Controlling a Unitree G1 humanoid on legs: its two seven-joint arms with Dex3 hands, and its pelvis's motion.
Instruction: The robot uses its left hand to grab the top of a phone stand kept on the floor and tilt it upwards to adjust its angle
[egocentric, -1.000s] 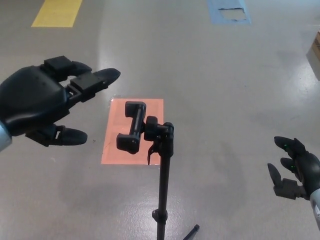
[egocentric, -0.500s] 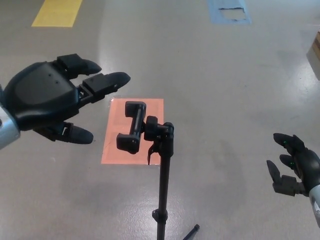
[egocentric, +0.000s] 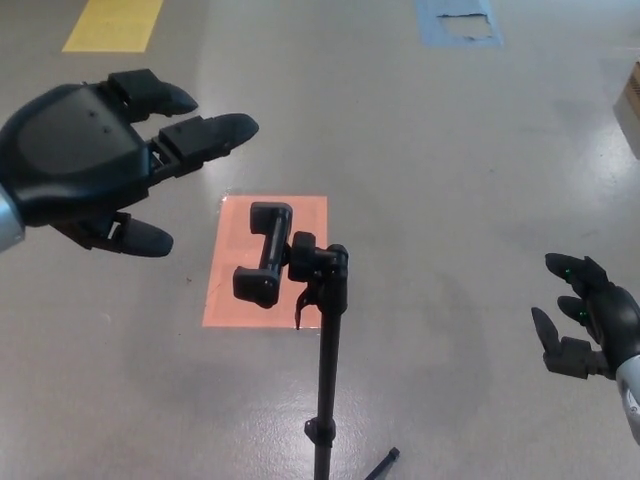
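Your left hand (egocentric: 85, 165) is spread wide and empty, thumb low and the two fingers (egocentric: 205, 135) reaching forward, with nothing between them. Below and to the right of those fingertips, well apart from them, sits the phone clamp (egocentric: 263, 253) at the top of the phone stand (egocentric: 327, 350); it hangs over an orange floor patch (egocentric: 268, 262) and joins the pole through a black pivot joint (egocentric: 318, 263). How far above the clamp the hand really is, you can't quite judge from this steep view.

Watch the approach: the stand looks slim and top-heavy, so a sideways knock from the palm could tip it, and closing on the joint instead of the clamp could leave the angle unchanged.

Compared with half a second ago, the hand has lifted slightly and drifted left, no nearer the clamp. Far right and low, your right hand (egocentric: 585, 325) waits open, barely changed.
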